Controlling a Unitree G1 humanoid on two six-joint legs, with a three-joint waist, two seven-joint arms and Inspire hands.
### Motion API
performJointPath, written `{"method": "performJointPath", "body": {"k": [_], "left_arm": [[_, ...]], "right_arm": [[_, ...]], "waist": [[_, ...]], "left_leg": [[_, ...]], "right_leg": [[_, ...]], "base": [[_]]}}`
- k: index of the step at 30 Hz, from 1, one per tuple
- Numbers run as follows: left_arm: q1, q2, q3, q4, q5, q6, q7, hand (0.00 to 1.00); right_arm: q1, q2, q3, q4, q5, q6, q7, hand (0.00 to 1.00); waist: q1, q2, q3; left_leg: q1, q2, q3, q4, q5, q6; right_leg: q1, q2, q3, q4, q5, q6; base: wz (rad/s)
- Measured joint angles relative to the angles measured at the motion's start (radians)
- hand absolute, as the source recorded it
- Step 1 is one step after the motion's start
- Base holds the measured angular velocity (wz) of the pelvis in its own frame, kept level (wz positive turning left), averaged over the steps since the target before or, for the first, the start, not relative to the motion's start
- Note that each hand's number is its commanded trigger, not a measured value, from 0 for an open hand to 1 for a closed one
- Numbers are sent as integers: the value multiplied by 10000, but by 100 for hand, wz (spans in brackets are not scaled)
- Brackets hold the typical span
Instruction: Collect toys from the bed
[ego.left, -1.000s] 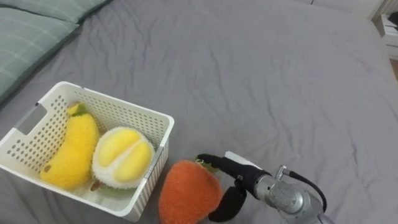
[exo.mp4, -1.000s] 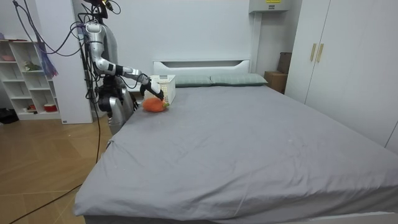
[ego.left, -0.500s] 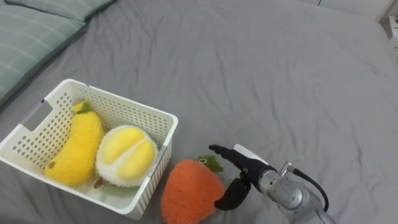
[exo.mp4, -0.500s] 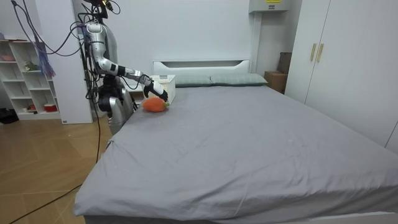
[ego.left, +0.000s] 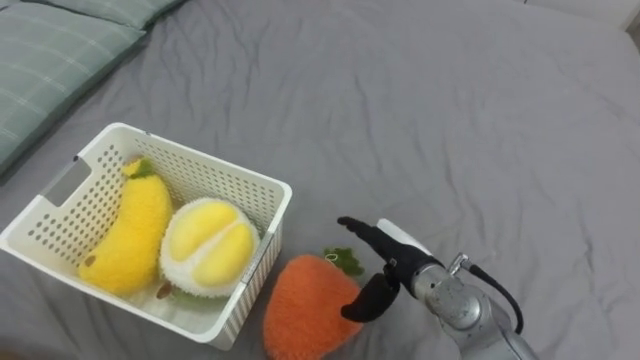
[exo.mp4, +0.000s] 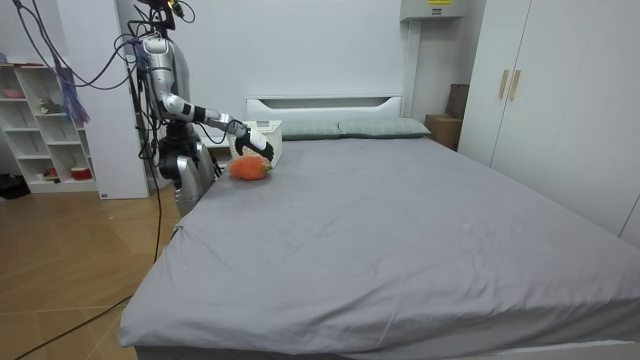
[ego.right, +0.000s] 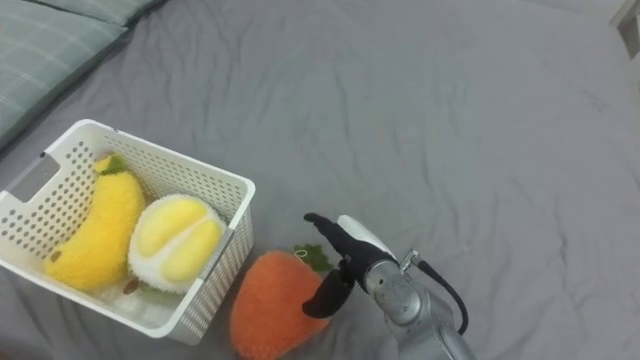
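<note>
An orange plush strawberry with a green leaf tuft lies on the grey bed, just right of a white slatted basket. The basket holds a yellow plush banana and a round yellow-and-white plush durian. My right hand is open at the strawberry's right side. Its straight fingers reach past the leaf and its thumb rests against the toy's upper right. In the room view I stand at the bedside near the headboard, with my right hand above the strawberry.
Striped green pillows lie at the bed's far left. The grey sheet is wide and bare to the right. In the room view a white shelf unit stands behind me and wardrobes line the right wall.
My right hand has slid a little forward off the strawberry; its fingers no longer reach over the toy. The strawberry stays put. The view itself has shifted slightly.
</note>
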Motion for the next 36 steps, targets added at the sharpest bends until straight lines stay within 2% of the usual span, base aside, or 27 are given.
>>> {"method": "performJointPath", "body": {"k": [5,9,15,22,25,31,32,33,34,35,36], "left_arm": [[5,11,-4,3,-7,1,-109,0],[27,31,-1,23,-10,2,-117,0],[-9,38,-10,232,-16,21,-109,0],[18,33,4,244,6,43,-113,0],[39,10,56,132,10,179,-124,0],[131,1,56,-237,18,243,-207,0],[149,1,56,-249,16,244,-226,0],[179,-3,56,-279,10,245,-236,0],[193,-5,57,-286,9,245,-237,0],[224,-5,59,-285,-23,242,-236,0],[227,-6,46,-290,-46,240,-235,0]], "right_arm": [[-10,212,84,4,-43,25,-1,0],[-387,219,632,409,-92,28,13,0],[-564,316,830,937,-324,46,25,0],[-739,373,1057,1182,-351,52,23,0],[-743,404,1059,1483,-512,66,28,0],[-745,409,1046,1607,-801,261,228,0],[-746,415,1043,1716,-801,261,226,7],[-746,468,1044,1882,-799,260,223,22],[-746,496,1046,1976,-798,260,219,53],[-775,580,1044,2244,-794,245,162,55],[-790,612,1042,2454,-758,236,64,78]], "waist": [[198,-28,-15],[221,-63,-13],[431,-68,-4],[453,-67,10],[454,-61,14],[437,-50,20],[441,-51,20],[451,-50,20],[454,-50,20],[445,-44,21],[431,-34,25]], "left_leg": [[11,0,-28,13,0,0],[38,-5,-79,34,1,1],[89,-13,-175,36,0,1],[88,-17,-218,39,1,1],[72,-21,-250,39,1,1],[-102,-36,-368,175,-2,1],[-105,-36,-370,185,-2,1],[-109,-37,-372,193,-2,1],[-110,-39,-374,196,-2,1],[-114,-42,-378,216,-2,2],[-149,-49,-411,260,-8,8]], "right_leg": [[27,-1,-8,3,0,0],[87,-7,-56,3,0,0],[180,-13,-182,-4,0,0],[201,-16,-208,-6,0,0],[202,-20,-228,-6,-1,1],[149,-51,-459,-6,-1,1],[153,-52,-466,-6,-1,1],[156,-55,-482,-5,-1,1],[158,-57,-488,-4,-1,1],[165,-67,-543,-3,-1,1],[167,-86,-674,-2,-1,1]], "base": [[0],[3],[4],[1],[2],[8],[0],[0],[0],[4],[8]]}}
